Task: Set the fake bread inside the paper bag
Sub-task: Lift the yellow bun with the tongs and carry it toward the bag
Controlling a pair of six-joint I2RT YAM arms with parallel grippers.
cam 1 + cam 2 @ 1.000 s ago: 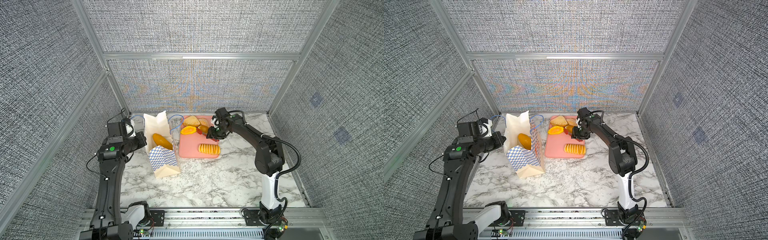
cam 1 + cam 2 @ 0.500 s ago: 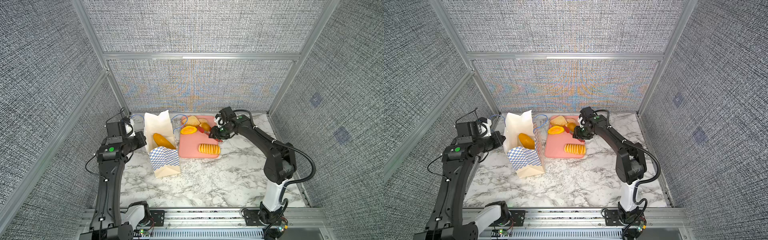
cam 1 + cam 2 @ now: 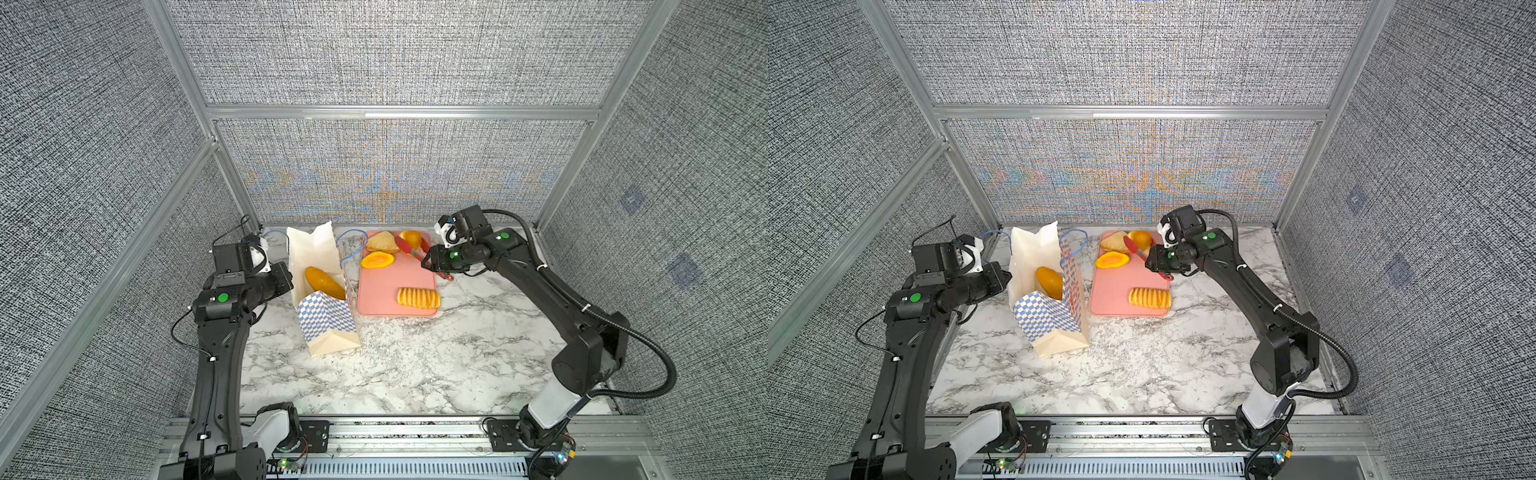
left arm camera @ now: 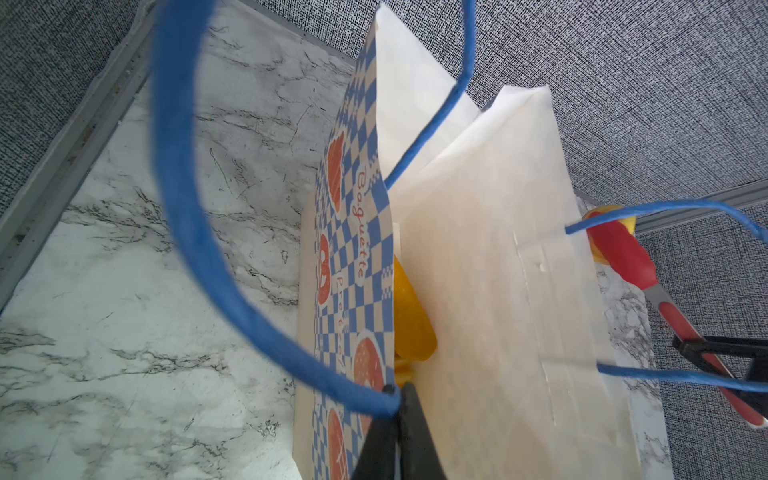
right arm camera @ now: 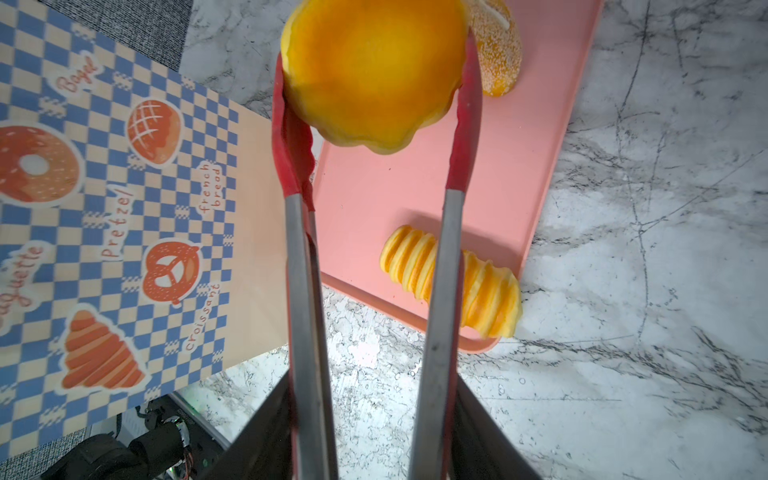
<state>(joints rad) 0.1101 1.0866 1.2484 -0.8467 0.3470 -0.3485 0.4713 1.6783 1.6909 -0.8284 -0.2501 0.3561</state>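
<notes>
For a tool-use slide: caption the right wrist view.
Right gripper squeezes red-tipped metal tongs around a round golden toy bun over the flat pink tray.

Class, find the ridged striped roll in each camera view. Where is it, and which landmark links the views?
A top view: ridged striped roll at the pink tray's lower right corner.
A top view: same corner.
Left wrist: not in it.
Right wrist: right of centre, on the tray.
Shared landmark: the paper bag.

Orange loaf (image 3: 325, 282) — inside paper bag (image 3: 328, 324)

Matt paper bag (image 3: 328, 328), glossy marble-look table (image 3: 415, 374), metal tongs (image 5: 305, 291) with smooth red tips
</notes>
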